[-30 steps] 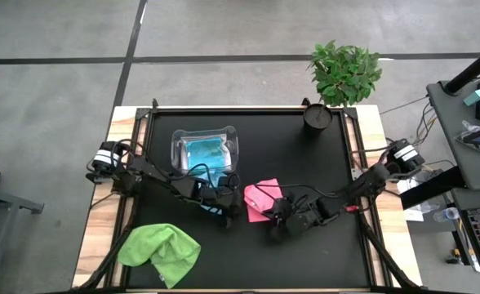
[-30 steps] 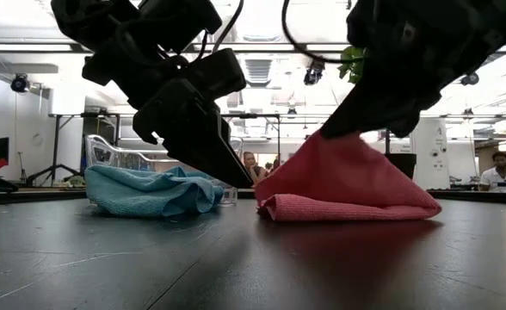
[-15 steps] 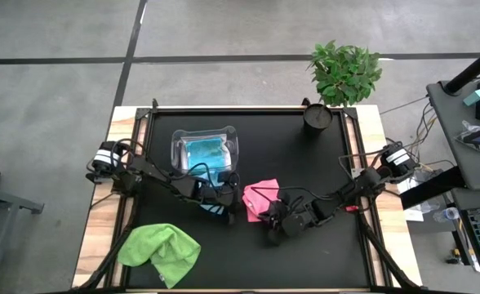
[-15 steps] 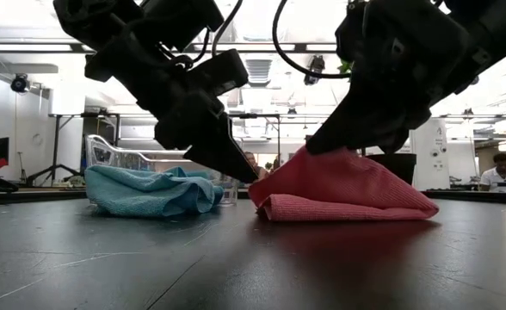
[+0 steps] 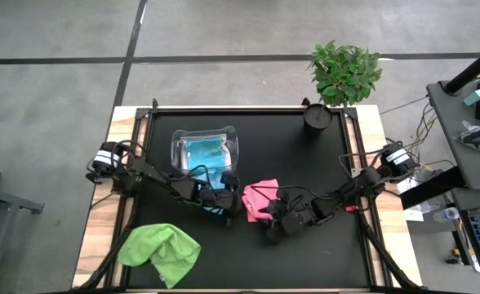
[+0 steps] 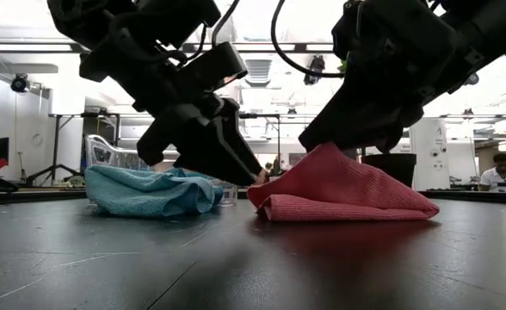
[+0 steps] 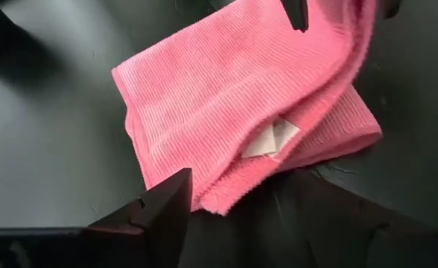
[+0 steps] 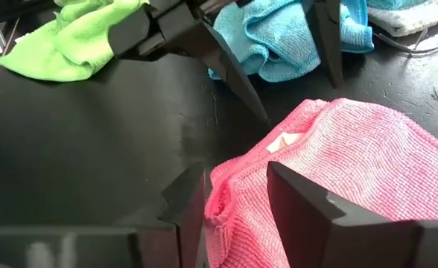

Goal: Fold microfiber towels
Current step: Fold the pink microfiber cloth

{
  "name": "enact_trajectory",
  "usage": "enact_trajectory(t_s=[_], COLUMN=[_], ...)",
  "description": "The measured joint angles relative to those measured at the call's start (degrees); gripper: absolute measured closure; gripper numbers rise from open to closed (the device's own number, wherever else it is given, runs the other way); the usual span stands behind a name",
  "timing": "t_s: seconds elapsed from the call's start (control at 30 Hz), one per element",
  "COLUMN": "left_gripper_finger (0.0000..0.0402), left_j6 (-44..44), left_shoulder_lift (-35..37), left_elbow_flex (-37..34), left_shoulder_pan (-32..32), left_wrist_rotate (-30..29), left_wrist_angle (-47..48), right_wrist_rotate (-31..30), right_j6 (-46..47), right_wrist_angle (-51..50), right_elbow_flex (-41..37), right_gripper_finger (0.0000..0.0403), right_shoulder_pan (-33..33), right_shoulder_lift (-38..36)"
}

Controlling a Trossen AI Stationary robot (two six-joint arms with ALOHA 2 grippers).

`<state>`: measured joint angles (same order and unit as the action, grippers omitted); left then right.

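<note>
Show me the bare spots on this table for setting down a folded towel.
Bare mat lies between the plant pot and the pink towel, and between the green towel and right gripper. Crowded: the tub, blue towel, left gripper.

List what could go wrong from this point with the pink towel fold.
1. The right gripper stands open over the pink towel, whose top layer sits humped; it may spring open.
2. The left gripper, open at the towel's edge by the white tag, could snag a layer and drag the fold apart.
3. A blue towel lies just behind the left gripper; a pull-back might catch it.
</note>
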<state>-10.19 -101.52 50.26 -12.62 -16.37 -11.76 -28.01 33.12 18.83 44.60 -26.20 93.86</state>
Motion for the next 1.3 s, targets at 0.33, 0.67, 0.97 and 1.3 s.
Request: enact_trajectory(t_s=[0.33, 0.67, 0.97, 1.3], left_gripper_finger=[0.0169, 0.0169, 0.0169, 0.0202], left_j6=[-2.76, -3.83, -3.83, -4.11], left_shoulder_lift=[-1.15, -3.1, -4.85, -4.74], left_elbow_flex=[-0.04, 0.22, 0.74, 0.74], left_shoulder_pan=[0.08, 0.28, 0.26, 0.28], left_wrist_rotate=[-0.43, -0.43, -1.73, -4.37], left_wrist_angle=[-2.75, -2.26, -2.83, -2.8], right_wrist_rotate=[0.01, -0.04, -0.07, -0.09], right_j6=[-0.83, -3.55, -3.69, -3.6], right_wrist_angle=[-0.53, -4.78, -5.51, -6.76], right_elbow_flex=[0.0, 0.0, 0.0, 0.0], right_gripper_finger=[0.0255, 0.0266, 0.0257, 0.0272], right_shoulder_pan=[-0.02, -0.02, -0.02, -0.02], right_shoulder_lift=[-2.97, -7.13, -7.17, -7.13])
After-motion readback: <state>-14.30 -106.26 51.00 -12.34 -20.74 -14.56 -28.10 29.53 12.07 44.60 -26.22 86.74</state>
